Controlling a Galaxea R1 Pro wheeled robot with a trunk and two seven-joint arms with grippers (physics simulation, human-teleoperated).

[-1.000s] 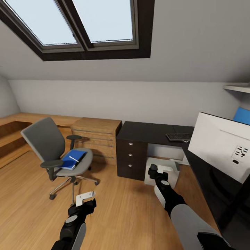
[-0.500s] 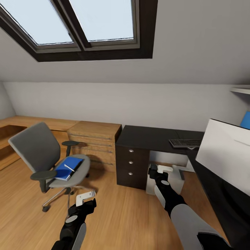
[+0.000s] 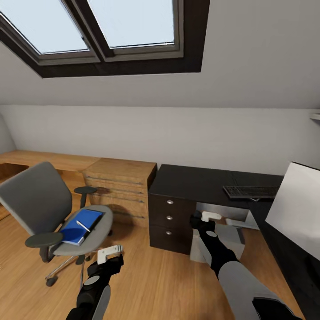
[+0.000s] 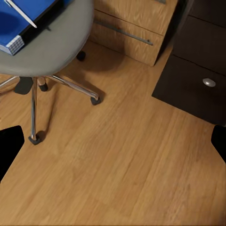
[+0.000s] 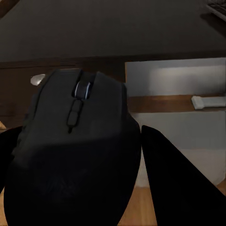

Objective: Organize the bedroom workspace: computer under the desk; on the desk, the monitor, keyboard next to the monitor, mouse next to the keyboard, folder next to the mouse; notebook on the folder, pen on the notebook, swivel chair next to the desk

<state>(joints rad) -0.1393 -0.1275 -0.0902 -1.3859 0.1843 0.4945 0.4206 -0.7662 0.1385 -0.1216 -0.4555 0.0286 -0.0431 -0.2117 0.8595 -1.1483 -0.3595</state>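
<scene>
The grey swivel chair (image 3: 42, 206) stands on the floor at the left. A blue folder (image 3: 81, 226) lies on its seat with a thin white pen (image 3: 83, 226) on top; both show again in the left wrist view, folder (image 4: 21, 19) and pen (image 4: 21, 13). I cannot make out the notebook. The black desk (image 3: 195, 180) carries the keyboard (image 3: 251, 191), and the monitor's pale back (image 3: 295, 206) is at the right. The computer (image 3: 222, 242) sits under the desk. My right gripper (image 3: 196, 221) (image 5: 89, 165) is shut on the dark mouse (image 5: 75, 136). My left gripper (image 3: 106, 258) (image 4: 114, 141) hangs open over the floor.
An oak dresser (image 3: 122, 184) stands between the chair and the desk's dark drawers (image 3: 170, 216). A low oak ledge (image 3: 40, 159) runs along the left wall. The chair's chrome star base (image 4: 52, 87) spreads over the plank floor (image 3: 160, 284) near my left arm. A skylight is overhead.
The whole view has shifted: chair and dresser slid left and lower in the picture and the monitor moved toward the right edge, so the camera moved. Both arms keep their pose.
</scene>
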